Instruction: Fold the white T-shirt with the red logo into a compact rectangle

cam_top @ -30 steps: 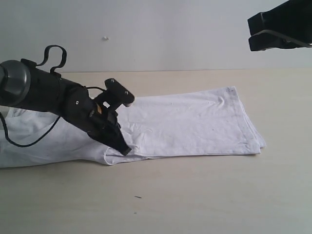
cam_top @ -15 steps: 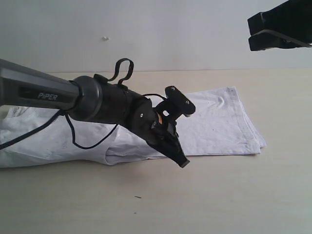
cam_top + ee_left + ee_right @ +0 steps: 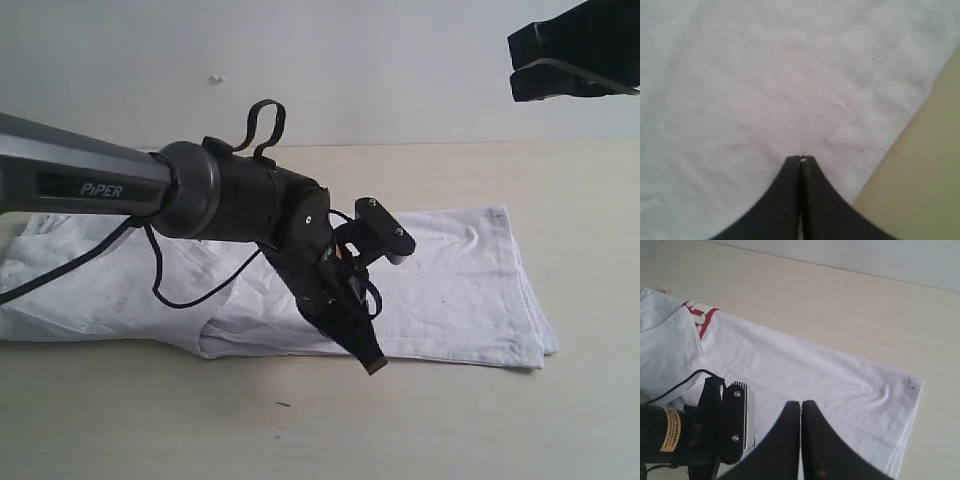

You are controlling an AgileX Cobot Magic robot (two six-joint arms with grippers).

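Note:
The white T-shirt [image 3: 450,290] lies folded lengthwise in a long band across the table; in the left wrist view it [image 3: 765,75] fills most of the frame. The red logo [image 3: 701,316] peeks out from under a folded flap in the right wrist view; the exterior view does not show it. My left gripper [image 3: 372,365] is shut, its tips [image 3: 801,158] down at the shirt's front edge near the middle, with no cloth seen drawn up between them. My right gripper [image 3: 513,72] hangs shut high above the shirt's right end [image 3: 801,402], holding nothing.
The pale wooden table [image 3: 450,430] runs in front of and to the right of the shirt. The left arm [image 3: 230,205] and its cable cross over the shirt's left half. A grey wall stands behind the table.
The left arm swept right and toward the front edge. The shirt shifted right and forward with it, and its hem end spread wider. The right gripper stayed still.

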